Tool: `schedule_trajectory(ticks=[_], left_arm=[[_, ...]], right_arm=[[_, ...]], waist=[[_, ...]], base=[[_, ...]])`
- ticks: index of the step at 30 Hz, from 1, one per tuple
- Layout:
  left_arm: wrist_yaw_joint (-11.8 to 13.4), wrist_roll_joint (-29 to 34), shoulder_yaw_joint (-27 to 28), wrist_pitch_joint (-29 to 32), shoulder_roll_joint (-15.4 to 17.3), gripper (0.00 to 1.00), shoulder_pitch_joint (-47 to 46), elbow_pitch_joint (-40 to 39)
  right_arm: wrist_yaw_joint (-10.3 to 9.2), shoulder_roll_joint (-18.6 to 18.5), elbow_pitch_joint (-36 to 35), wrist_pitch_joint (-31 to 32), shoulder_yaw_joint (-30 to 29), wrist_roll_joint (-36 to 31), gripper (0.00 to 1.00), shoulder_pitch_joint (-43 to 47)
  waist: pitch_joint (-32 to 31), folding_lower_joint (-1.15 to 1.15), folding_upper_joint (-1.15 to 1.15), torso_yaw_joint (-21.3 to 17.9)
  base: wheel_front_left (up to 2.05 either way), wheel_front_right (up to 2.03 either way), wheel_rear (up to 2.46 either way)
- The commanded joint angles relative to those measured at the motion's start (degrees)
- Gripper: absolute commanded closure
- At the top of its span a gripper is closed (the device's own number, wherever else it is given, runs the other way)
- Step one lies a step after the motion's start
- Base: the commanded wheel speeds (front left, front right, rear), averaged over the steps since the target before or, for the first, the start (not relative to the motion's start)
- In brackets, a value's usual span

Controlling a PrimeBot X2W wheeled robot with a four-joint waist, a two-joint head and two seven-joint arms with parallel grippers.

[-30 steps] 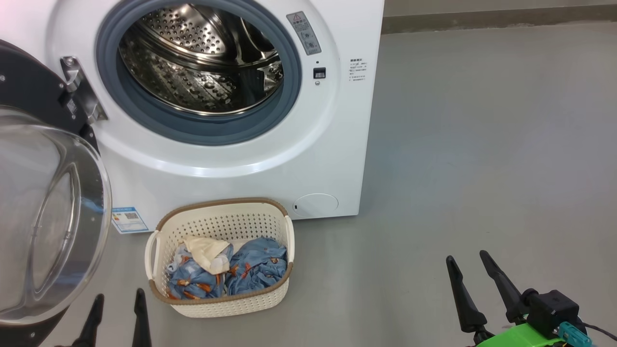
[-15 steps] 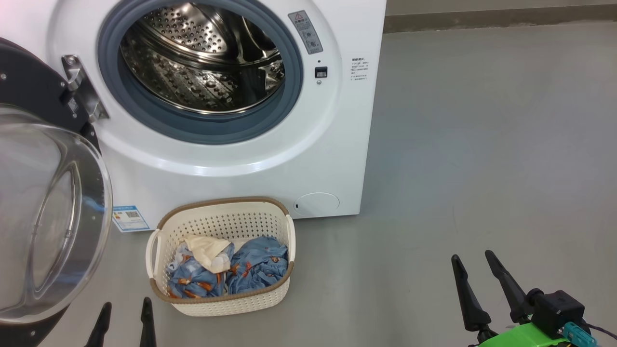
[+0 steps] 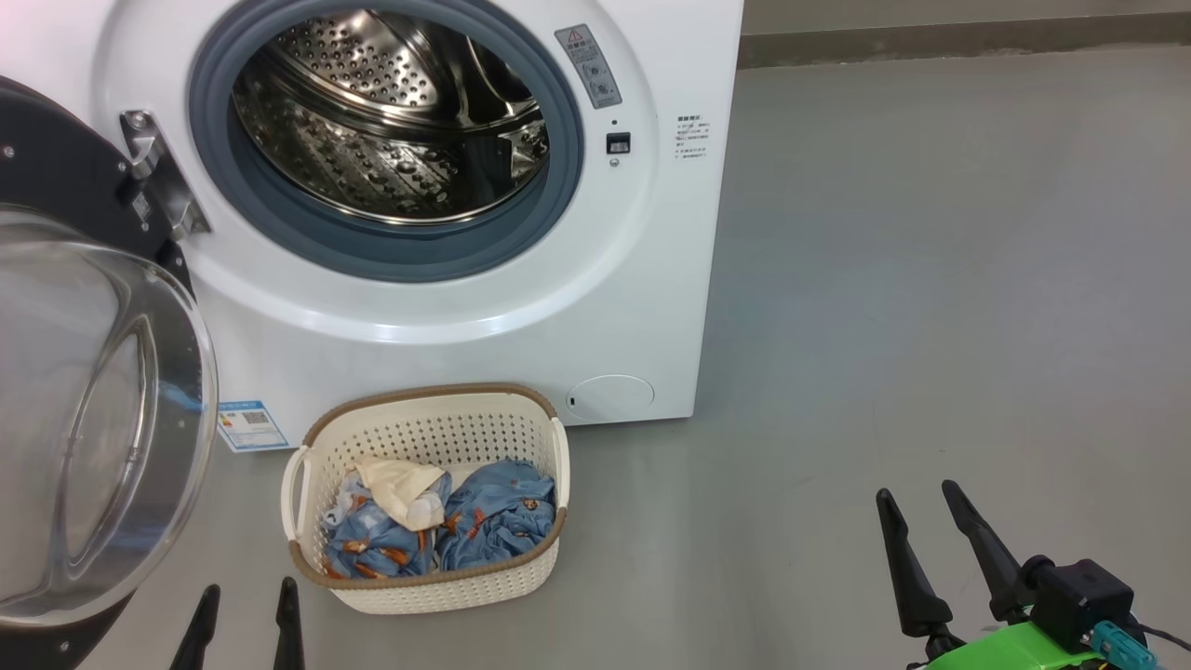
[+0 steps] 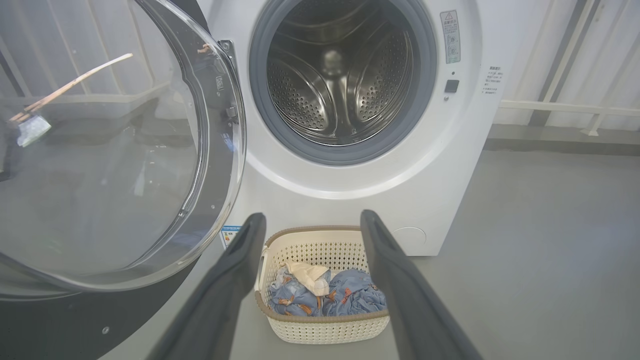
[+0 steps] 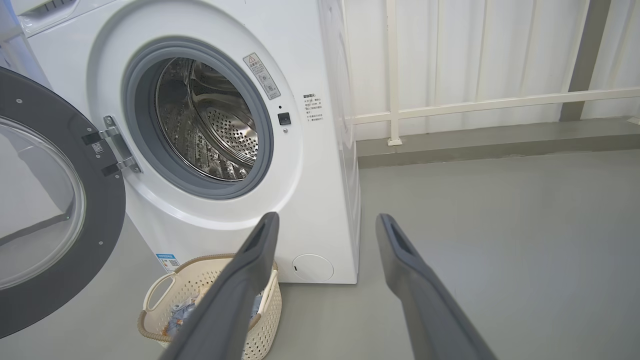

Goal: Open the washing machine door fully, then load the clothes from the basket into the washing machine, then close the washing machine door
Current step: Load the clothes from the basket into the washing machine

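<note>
Left tool (image 3: 247,614) and right tool (image 3: 930,549) gape wide and empty while the clothes (image 3: 493,521) lie in the basket (image 3: 428,391) before the washing machine (image 3: 465,316), so a careless left reach could bump the open door (image 3: 93,419) or tip the light basket.

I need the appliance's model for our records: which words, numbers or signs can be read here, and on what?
Nothing reads as words; no brand or number is legible.
Grey sticker beside the opening of the big white front-loading washing machine: red warning triangle, print too small.
Black print block on its white front: too small.
Blue label sticker low on the front: blurred.
</note>
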Motion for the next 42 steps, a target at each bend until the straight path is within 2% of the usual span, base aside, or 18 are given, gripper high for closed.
schedule_trajectory(ticks=[1, 29, 42], left_arm=[[-0.2, 0.7, 2.0, -0.6, 0.8, 0.0, -2.3, -1.4], [-0.6, 0.3, 3.1, -0.9, 0.2, 0.0, -3.2, -0.4], [-0.4, 0.5, 3.5, -0.9, 0.0, 0.0, -3.9, 0.4]], right_arm=[[0.09, -0.1, -1.8, -0.7, 0.9, -0.7, 0.0, -0.5], [0.09, 0.4, -1.6, -0.7, 0.2, -1.0, 0.0, -0.5], [0.09, 0.3, -1.5, -0.7, 0.6, -0.8, 0.0, -0.8]], waist=[[0.0, 0.0, 0.0, 0.0], [0.5, 0.0, 0.0, 0.8], [1.2, 0.0, 0.0, 1.6]], base=[[0.0, 0.0, 0.0], [0.02, -0.02, 0.0], [1.18, -1.18, 0.0]])
